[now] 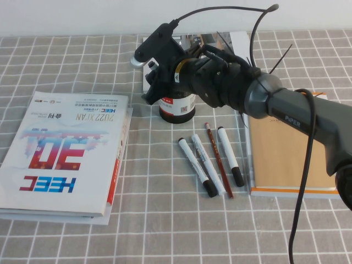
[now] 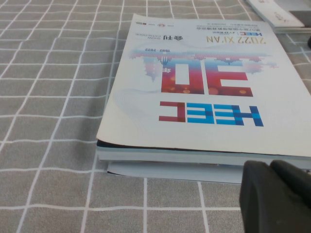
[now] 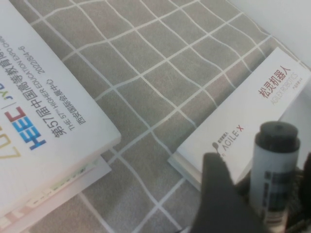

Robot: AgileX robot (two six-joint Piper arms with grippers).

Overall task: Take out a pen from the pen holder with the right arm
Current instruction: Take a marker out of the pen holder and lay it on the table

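Grey cloth [image 1: 165, 231] with a white grid, white wall [image 1: 82, 16] behind.

High view: the right gripper [image 1: 153, 91] hangs at the black pen holder [image 1: 177, 107], far mid-table, and the arm covers the holder's mouth. Three markers [image 1: 196, 166] and a red pencil [image 1: 218, 160] lie near it. A thick magazine [image 1: 66, 159] is on the left, a brown notebook [image 1: 286, 154] on the right.

Left wrist view: the left gripper [image 2: 270, 194] sits low by the magazine's edge, tips together.

Right wrist view — seen only here — a black-capped pen [image 3: 274, 170] stands upright between the right jaws, which are apart with a gap on one side. A white booklet [image 3: 243, 131] lies beyond.
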